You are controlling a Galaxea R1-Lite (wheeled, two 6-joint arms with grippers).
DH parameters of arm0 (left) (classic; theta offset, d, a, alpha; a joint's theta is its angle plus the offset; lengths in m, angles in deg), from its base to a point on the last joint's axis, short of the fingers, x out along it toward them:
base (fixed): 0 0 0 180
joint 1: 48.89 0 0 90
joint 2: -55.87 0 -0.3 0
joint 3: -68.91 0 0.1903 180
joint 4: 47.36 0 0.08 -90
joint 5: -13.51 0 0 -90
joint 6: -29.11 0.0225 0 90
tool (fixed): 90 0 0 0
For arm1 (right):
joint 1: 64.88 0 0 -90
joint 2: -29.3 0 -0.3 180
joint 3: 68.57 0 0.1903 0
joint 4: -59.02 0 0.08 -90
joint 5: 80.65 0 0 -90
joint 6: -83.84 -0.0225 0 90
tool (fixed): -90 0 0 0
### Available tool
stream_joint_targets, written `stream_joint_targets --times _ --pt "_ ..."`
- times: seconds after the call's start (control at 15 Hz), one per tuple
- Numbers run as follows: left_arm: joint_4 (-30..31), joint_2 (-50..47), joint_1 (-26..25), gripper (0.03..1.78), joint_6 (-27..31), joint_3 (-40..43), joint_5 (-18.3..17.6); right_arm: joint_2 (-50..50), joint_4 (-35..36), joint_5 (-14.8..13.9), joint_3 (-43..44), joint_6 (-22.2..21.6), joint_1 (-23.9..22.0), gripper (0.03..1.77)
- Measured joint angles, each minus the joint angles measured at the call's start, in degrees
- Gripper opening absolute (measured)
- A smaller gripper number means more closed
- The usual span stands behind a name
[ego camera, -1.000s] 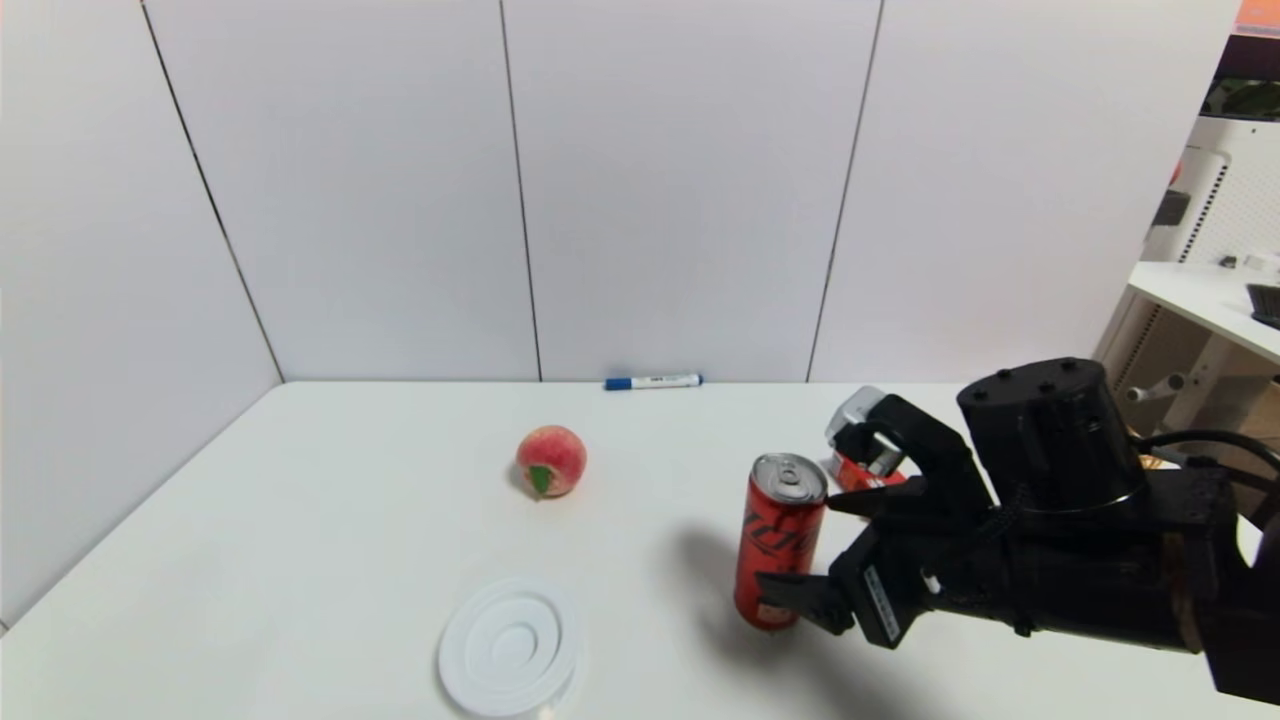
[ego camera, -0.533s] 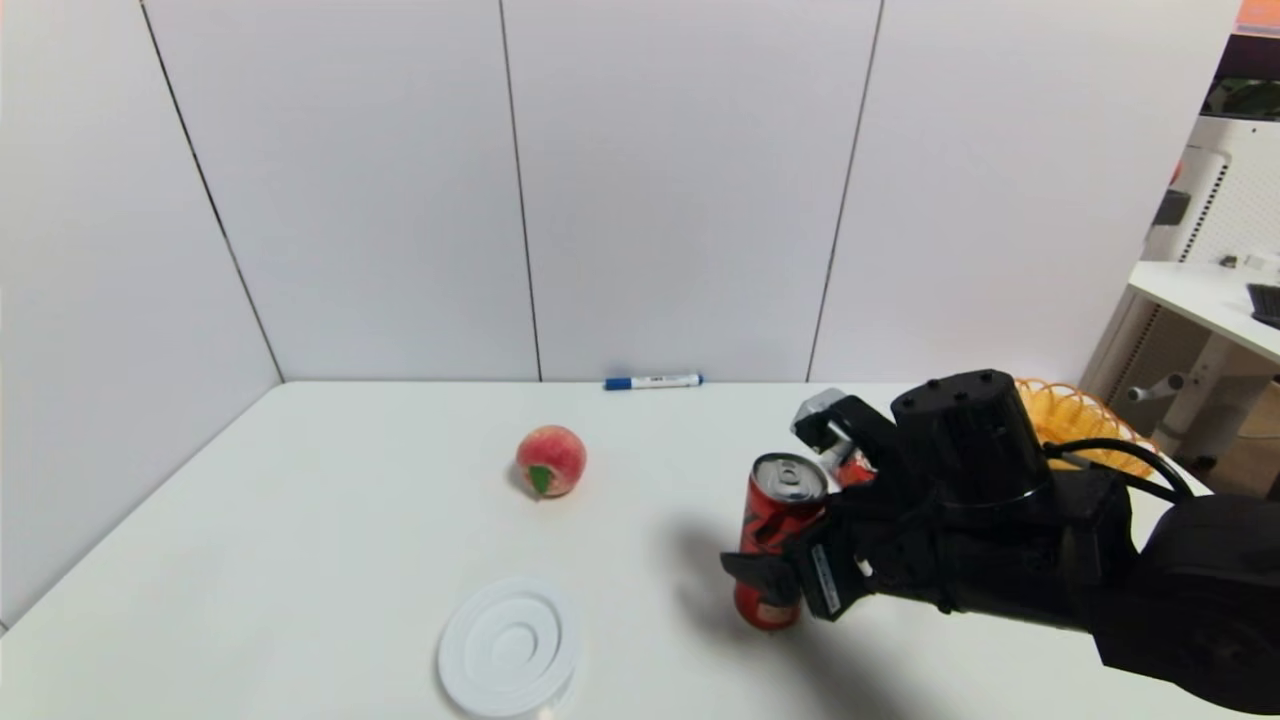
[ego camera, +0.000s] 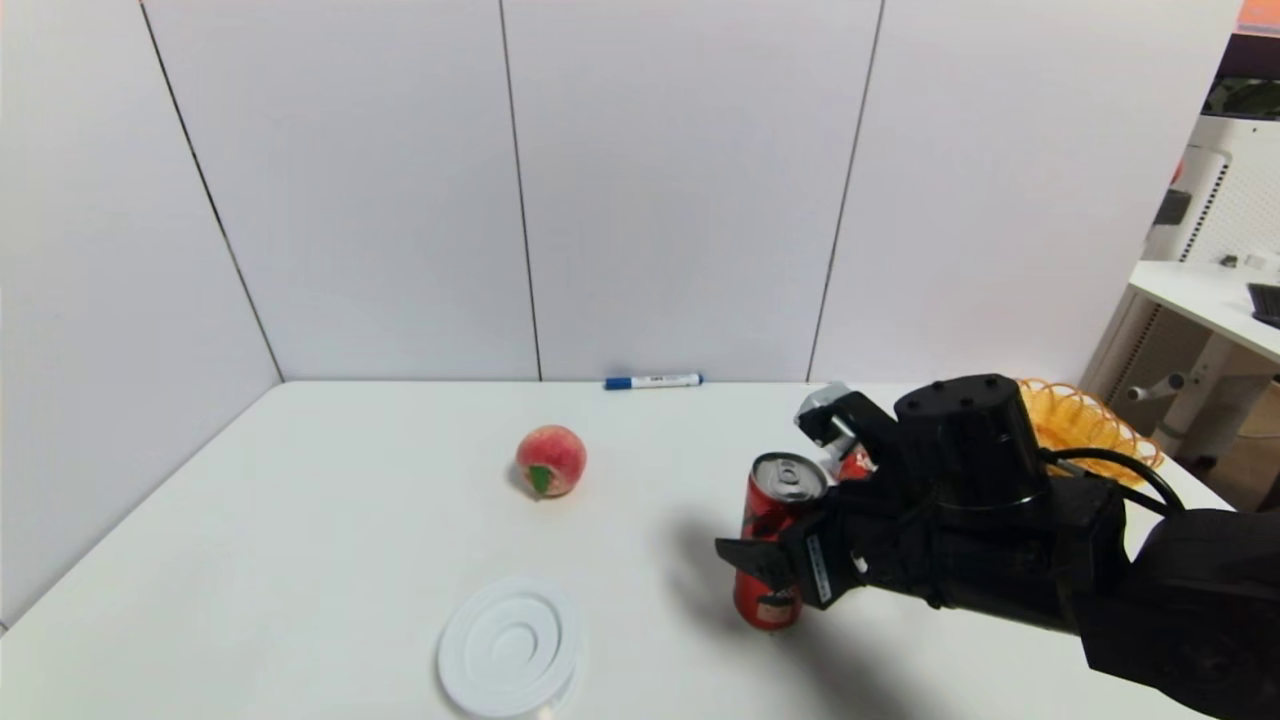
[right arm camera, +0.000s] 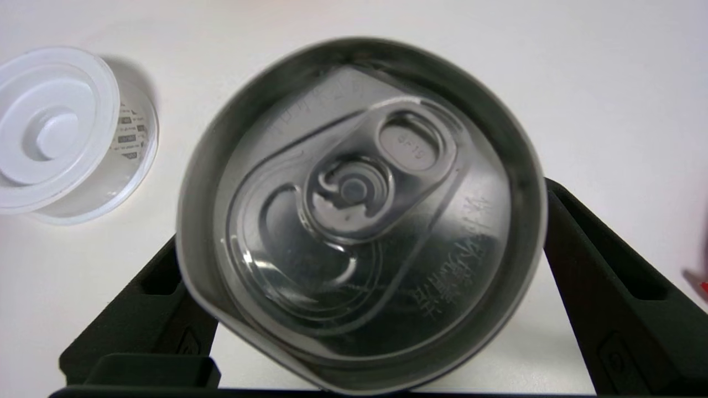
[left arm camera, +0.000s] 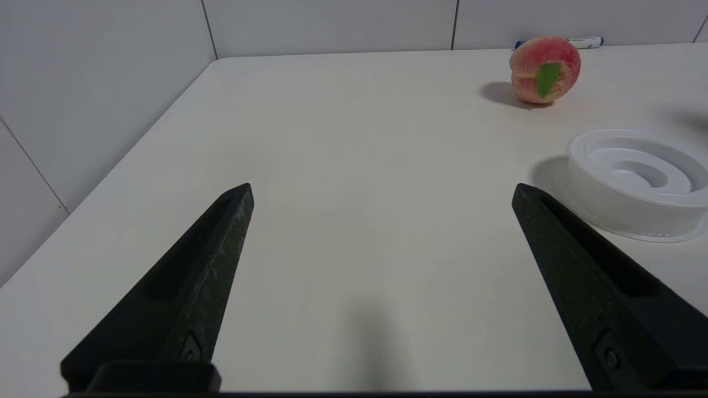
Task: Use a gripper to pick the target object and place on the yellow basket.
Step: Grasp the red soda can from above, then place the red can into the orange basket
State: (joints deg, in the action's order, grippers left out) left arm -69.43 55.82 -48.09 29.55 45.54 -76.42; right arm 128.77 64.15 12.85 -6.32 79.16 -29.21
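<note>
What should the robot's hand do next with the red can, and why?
Probably close the right tool on the tall red drink can with the silver top. Its black fingers already straddle the can, which stands upright on the white table, but they look still open. The yellow wicker basket waits behind the arm.

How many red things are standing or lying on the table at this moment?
3: the red can between the right gripper fingers; the peach, reddish, mid-table; a small red carton behind the gripper, mostly hidden. More may be hidden by the arm.
</note>
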Motion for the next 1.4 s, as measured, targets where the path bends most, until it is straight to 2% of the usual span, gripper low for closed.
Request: stream_joint_targets --times 0.53,0.73,0.87,1.4 --pt "0.0 0.0 0.0 1.69 0.0 0.0 0.0 0.0 0.9 0.0 -1.3 0.0 0.0 1.7" --pt "0.0 0.0 0.0 1.69 0.0 0.0 0.0 0.0 1.2 0.0 -1.3 0.0 0.0 1.21" --pt "0.0 0.0 0.0 1.69 0.0 0.0 0.0 0.0 1.2 0.0 -1.2 -0.1 0.0 0.99" --pt "0.0 0.0 0.0 1.69 0.0 0.0 0.0 -0.8 1.1 0.2 -1.4 0.0 0.1 0.91"
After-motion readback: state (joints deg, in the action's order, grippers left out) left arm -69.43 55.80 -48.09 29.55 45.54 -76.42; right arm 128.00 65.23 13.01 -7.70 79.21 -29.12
